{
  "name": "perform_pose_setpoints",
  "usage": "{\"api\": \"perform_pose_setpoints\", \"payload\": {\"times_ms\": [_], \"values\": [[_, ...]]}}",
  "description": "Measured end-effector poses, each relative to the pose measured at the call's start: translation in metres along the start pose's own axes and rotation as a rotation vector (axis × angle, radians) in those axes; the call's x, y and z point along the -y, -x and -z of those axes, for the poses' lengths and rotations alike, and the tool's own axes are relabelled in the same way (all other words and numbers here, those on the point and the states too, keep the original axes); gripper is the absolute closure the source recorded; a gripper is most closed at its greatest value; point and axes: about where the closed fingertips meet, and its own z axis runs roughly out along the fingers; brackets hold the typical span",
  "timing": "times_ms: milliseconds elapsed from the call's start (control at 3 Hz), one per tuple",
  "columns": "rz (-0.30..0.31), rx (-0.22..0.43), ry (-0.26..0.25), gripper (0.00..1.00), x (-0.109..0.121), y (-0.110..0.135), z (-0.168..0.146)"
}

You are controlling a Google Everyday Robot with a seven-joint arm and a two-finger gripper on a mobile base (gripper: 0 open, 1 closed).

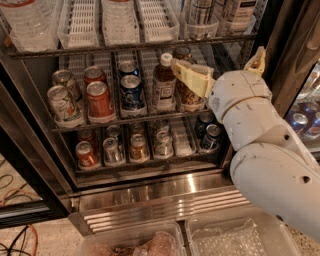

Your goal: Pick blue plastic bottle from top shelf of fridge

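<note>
The fridge (150, 192) stands open in front of me. Its top shelf (125, 46) carries white slotted trays and clear bins. A bottle with a dark blue and white label (201, 10) stands in a clear bin at the top right; only its lower part shows. My gripper (217, 56) is open and empty. It hangs just below the top shelf, in front of the middle shelf's right end. One yellowish finger (192, 77) lies in front of the bottles there, and the other finger (257, 60) is by the door frame.
A ribbed clear water bottle (25, 22) stands at the top left. A brown bottle with a white cap (164, 86) and several soda cans (99, 97) fill the middle shelf, with more cans (137, 147) below. Clear bins (227, 237) sit on the floor in front.
</note>
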Motion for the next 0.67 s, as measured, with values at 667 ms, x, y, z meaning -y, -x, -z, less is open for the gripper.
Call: {"api": "perform_pose_setpoints", "payload": {"times_ms": [667], "values": [[0.049, 0.103, -0.024, 0.0, -0.004, 0.016, -0.035]]}}
